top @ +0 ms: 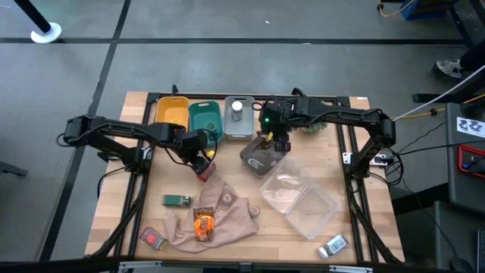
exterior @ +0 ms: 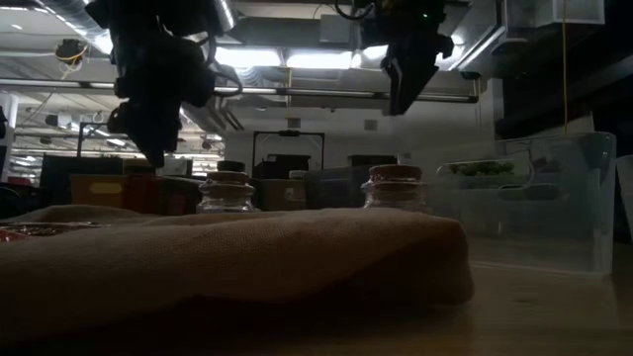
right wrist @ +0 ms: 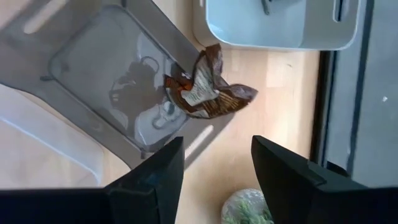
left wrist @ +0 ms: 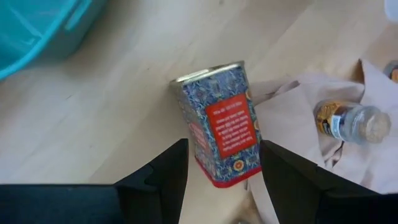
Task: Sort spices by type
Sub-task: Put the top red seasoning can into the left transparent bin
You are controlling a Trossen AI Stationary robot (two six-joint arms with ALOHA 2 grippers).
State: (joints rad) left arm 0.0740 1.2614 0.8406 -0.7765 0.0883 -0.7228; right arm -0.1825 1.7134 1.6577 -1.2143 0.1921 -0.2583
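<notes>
- High view: we see the left gripper (top: 201, 154) hanging over a red-labelled spice tin (top: 204, 170) near the middle of the worktop (top: 364, 220), just off the beige cloth (top: 231, 216). The right gripper (top: 276, 141) hangs over the rim of a grey bin (top: 261, 158), where an orange-brown sachet (top: 267, 138) lies. Along the far edge sit a yellow bin (top: 172, 113), a teal bin (top: 204, 119) and a light-grey bin (top: 238, 120) holding a white-capped jar (top: 237, 110). A small green box (top: 176, 201) lies near the cloth, an orange packet (top: 204, 224) on it, a red square packet (top: 153, 238) by the near left corner and a white-capped jar on its side by the near right corner. A clear tub (top: 299, 199) stands right of centre.
- Low view: we see two jars (exterior: 226, 192) behind the cloth's fold, both arms dark overhead.
- Left wrist view: we see the fingers (left wrist: 163, 177) standing apart, either side of the tin's red end, gripping nothing; a small jar (left wrist: 351, 121) lies on the cloth.
- Right wrist view: we see the fingers (right wrist: 155, 174) apart and empty above the crumpled sachet, which rests on the grey bin's rim and the wood.
</notes>
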